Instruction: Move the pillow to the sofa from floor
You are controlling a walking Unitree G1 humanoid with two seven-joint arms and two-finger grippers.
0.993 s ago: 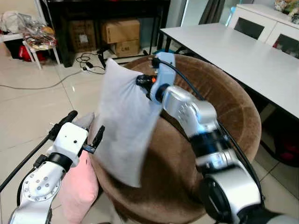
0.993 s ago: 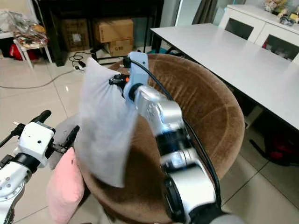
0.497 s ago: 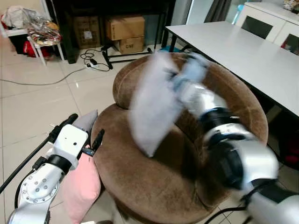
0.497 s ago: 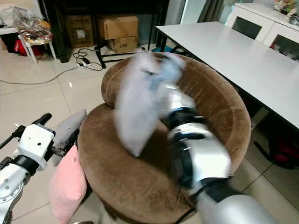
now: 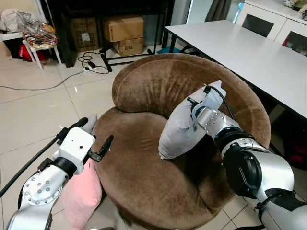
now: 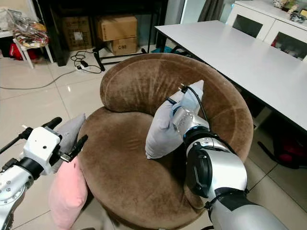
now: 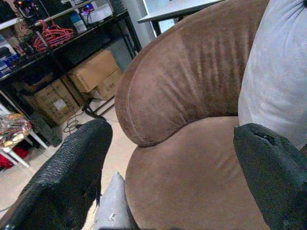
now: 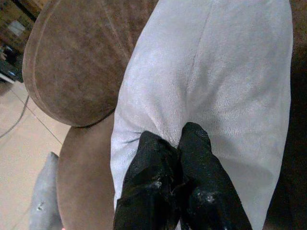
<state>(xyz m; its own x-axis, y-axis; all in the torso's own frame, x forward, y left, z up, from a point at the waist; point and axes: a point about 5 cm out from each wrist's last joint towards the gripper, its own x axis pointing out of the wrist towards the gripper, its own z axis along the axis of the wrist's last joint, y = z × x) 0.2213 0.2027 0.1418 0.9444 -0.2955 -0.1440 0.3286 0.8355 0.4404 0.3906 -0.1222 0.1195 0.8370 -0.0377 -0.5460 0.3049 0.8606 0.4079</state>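
Note:
A grey pillow (image 5: 182, 125) stands tilted on the seat of the round brown sofa (image 5: 144, 167), leaning toward its right backrest. My right gripper (image 8: 173, 143) is shut on a pinch of the grey pillow (image 8: 211, 81), with its arm (image 5: 218, 125) reaching over the seat. Beside the sofa's left front edge my left gripper (image 7: 168, 158) hangs open, its fingers (image 5: 104, 146) holding nothing. A pink pillow (image 5: 81, 194) and another grey pillow (image 5: 89, 123) lie on the floor under that arm.
A white table (image 5: 249, 52) stands close on the right of the sofa. Cardboard boxes (image 5: 123, 29) sit under a black shelf at the back, with cables (image 5: 91, 62) on the tiled floor. A white stool (image 5: 29, 43) stands far left.
My right arm has swung the grey pillow from above the sofa's left edge across and down onto the seat near the right backrest. The left arm has barely moved.

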